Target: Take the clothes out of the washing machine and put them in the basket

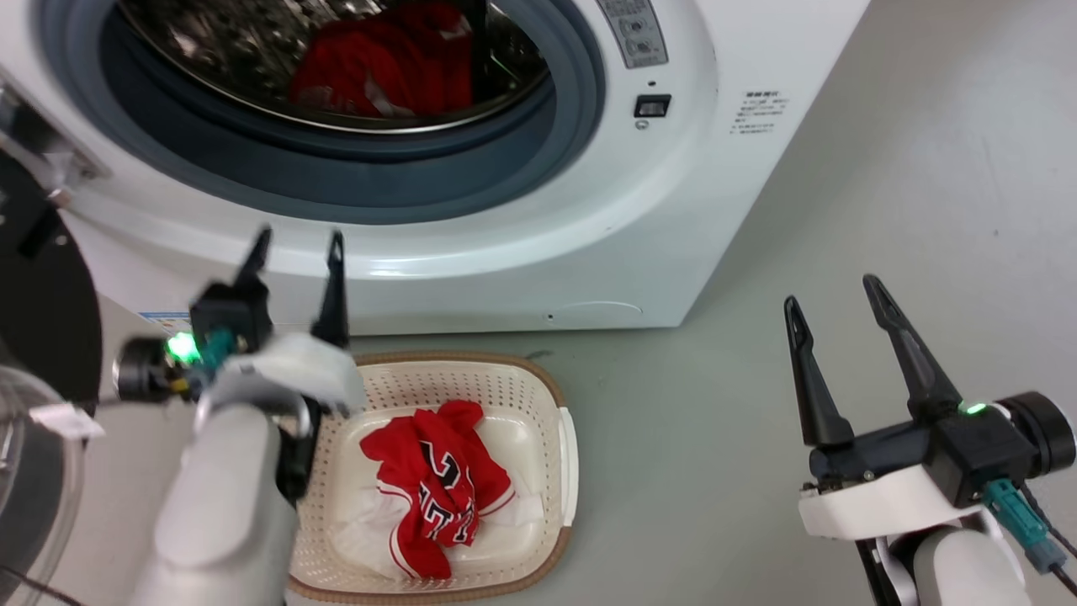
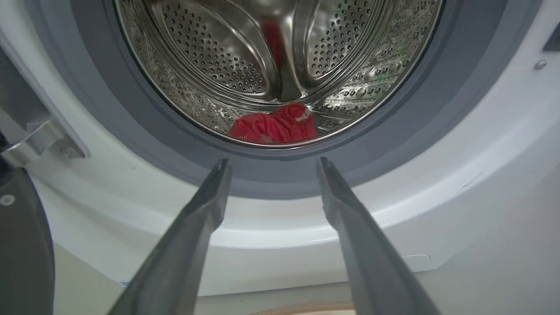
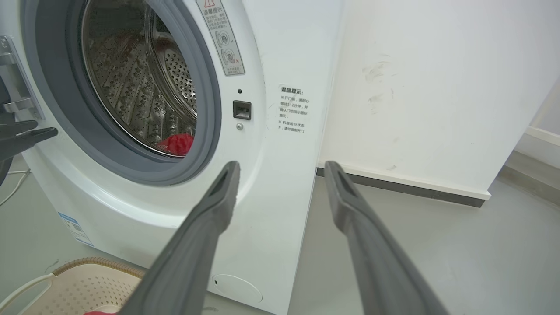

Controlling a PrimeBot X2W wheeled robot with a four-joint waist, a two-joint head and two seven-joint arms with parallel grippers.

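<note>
Where the red garment [image 2: 273, 127] lies: bunched on the floor of the steel drum [image 2: 210, 65], just behind the grey gasket [image 2: 415, 109].
Jersey [image 1: 437, 497]: crumpled in the basket [image 1: 437, 383], below the porthole.
Left gripper [image 1: 300, 240]: jaws parted, empty, in front of the washing machine [image 1: 589, 252]. The heap lies straight ahead between the finger lines (its wider spread runs crosswise to them).
Right gripper [image 1: 831, 293]: jaws spread, empty, off the machine's right corner, well apart from the drum.
Nearer arm: the left, judging by this; the reach likely goes forward over the gasket lip.
</note>
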